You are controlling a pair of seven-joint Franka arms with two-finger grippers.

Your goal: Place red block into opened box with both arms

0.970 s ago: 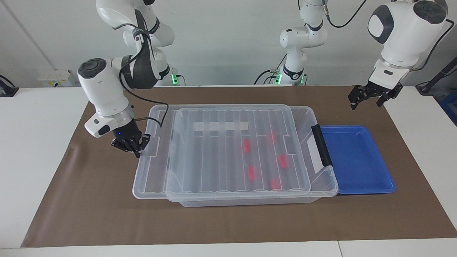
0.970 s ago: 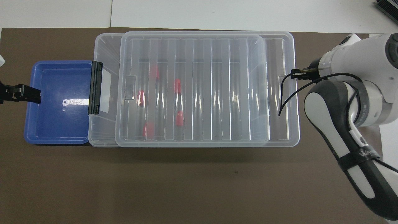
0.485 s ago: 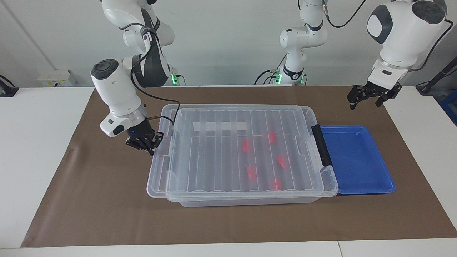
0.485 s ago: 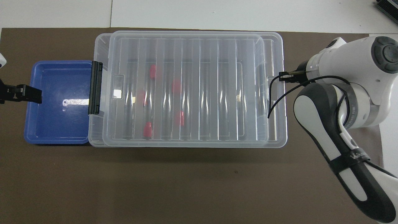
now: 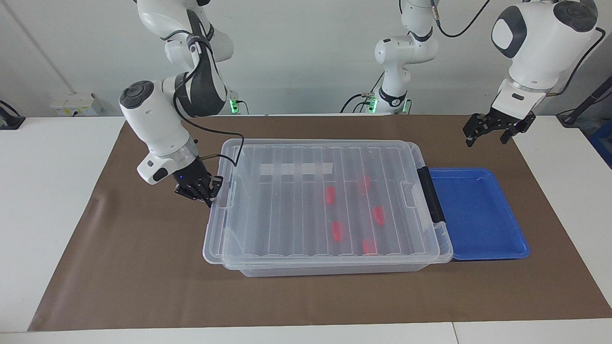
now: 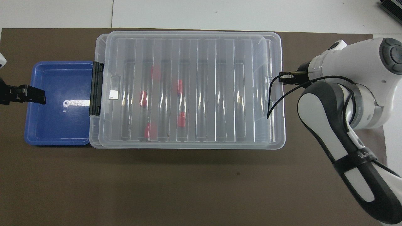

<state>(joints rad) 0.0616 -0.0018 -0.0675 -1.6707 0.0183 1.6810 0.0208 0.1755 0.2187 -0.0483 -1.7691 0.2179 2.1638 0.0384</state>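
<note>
Facing view: five red blocks (image 5: 330, 195) inside box (image 5: 334, 267), lid (image 5: 287, 200) nearly seated, right claw (image 5: 206, 193) pinched on its edge; left claw (image 5: 492, 128) open, empty.

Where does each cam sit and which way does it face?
Facing view: high across the table, looking at the robots; shows both arms in part, right gripper shut at the lid's end, left gripper open, raised near the blue tray.
Overhead view: above the robots' end, looking steeply down; shows the right arm's forearm, and the left gripper at the frame's edge.
Shared: the box, the red blocks, tray, brown mat; sides mirrored.
</note>
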